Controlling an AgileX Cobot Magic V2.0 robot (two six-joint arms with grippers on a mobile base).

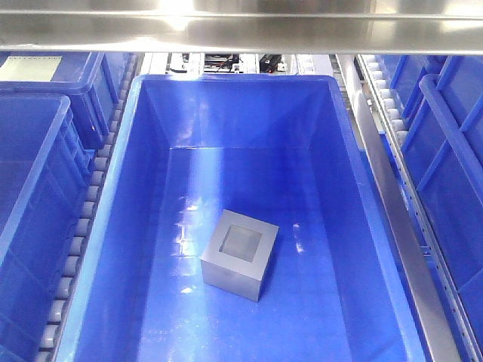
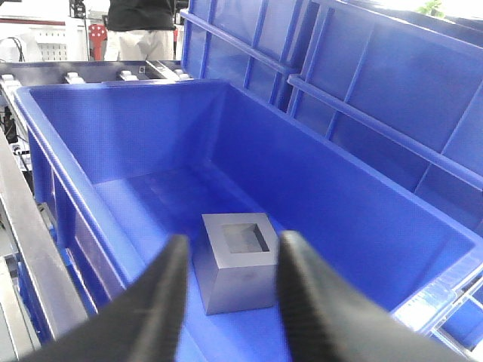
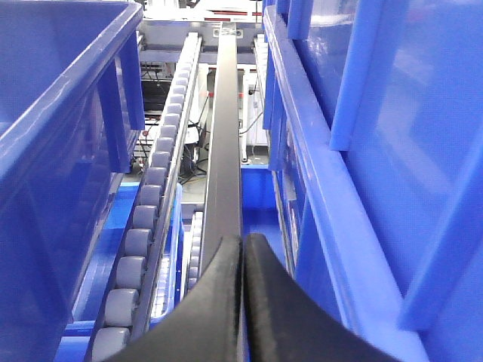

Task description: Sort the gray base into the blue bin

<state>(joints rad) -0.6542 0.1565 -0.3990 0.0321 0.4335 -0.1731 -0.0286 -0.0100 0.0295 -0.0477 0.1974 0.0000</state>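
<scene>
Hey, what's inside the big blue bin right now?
Only the gray base, resting on the blue bin's glossy floor with its square recess facing up. The floor patch beneath the block is covered, so it cannot be seen.

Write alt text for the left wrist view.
A gray base, recess up, sits on the floor of a deep blue bin, framed between the open black jaws of the left gripper. Ribbed blue crates stand behind.
</scene>
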